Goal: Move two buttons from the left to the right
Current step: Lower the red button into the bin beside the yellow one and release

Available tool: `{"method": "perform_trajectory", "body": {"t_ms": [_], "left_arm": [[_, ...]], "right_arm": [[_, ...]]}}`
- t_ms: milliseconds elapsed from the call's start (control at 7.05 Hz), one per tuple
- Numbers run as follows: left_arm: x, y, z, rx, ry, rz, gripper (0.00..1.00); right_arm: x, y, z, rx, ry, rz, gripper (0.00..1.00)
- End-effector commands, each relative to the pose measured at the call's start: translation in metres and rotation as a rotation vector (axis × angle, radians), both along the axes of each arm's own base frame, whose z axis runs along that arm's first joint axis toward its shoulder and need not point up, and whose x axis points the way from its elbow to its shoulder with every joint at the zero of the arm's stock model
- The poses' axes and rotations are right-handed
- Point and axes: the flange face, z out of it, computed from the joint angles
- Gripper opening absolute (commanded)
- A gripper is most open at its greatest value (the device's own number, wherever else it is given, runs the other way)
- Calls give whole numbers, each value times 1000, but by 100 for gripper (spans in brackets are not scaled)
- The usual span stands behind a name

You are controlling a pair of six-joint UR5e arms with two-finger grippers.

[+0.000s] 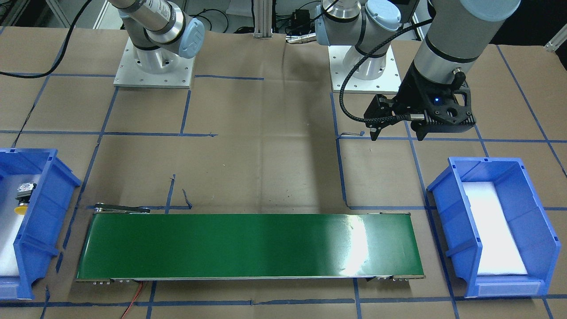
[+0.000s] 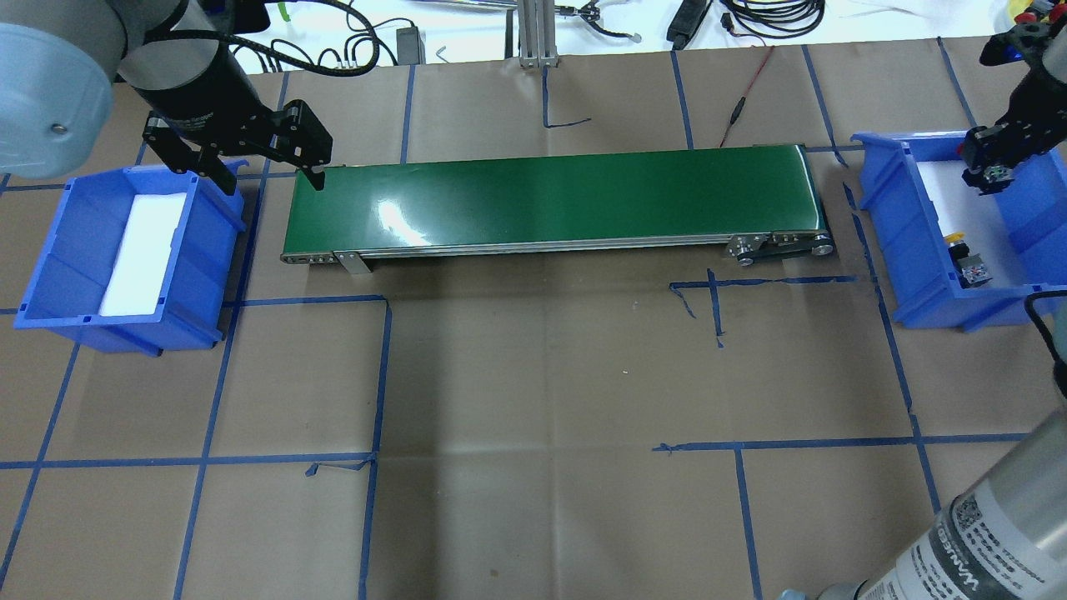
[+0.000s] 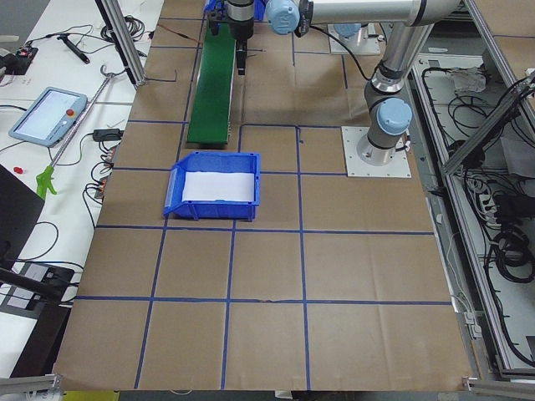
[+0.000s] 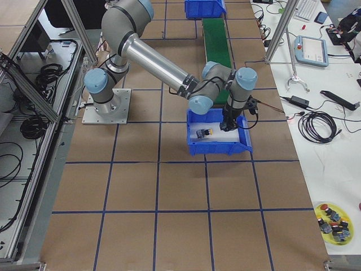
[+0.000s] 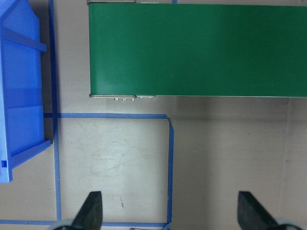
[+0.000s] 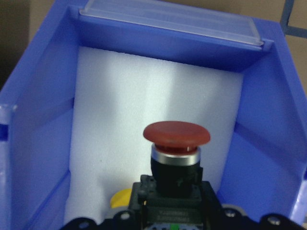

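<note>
My right gripper [image 2: 989,172] is shut on the red button [image 6: 176,135] and holds it upright above the white foam inside the right blue bin [image 2: 885,225]. The yellow button [image 2: 960,252] lies on its side on the foam in the same bin, below the held one; its cap shows in the right wrist view [image 6: 123,198], and it also shows in the front view [image 1: 23,196] and the right side view [image 4: 203,133]. My left gripper [image 2: 271,179] is open and empty, hovering over the table beside the conveyor, near the conveyor's left end; its fingers [image 5: 91,211] are spread wide.
The green conveyor belt [image 2: 550,200] runs between the two bins and has nothing on it. The left bin holds only a white foam pad [image 2: 142,250]. Brown paper with blue tape lines covers the table [image 2: 533,400]. A yellow dish of spare parts [image 4: 334,224] sits off to the side.
</note>
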Motion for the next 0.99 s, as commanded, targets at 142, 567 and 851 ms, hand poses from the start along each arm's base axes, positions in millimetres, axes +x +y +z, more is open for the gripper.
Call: {"method": "perform_trajectory", "body": {"t_ms": [142,567,851], "left_arm": [[0,0,0,0,0,0,100],[0,0,0,0,0,0,100],[0,0,1,-1,0,0,100]], "right_arm": [[11,-5,-36,37,-17,22,5],[12,-3,-45,50,-27,16,43],[12,-3,-45,48,-27,7,99]]}}
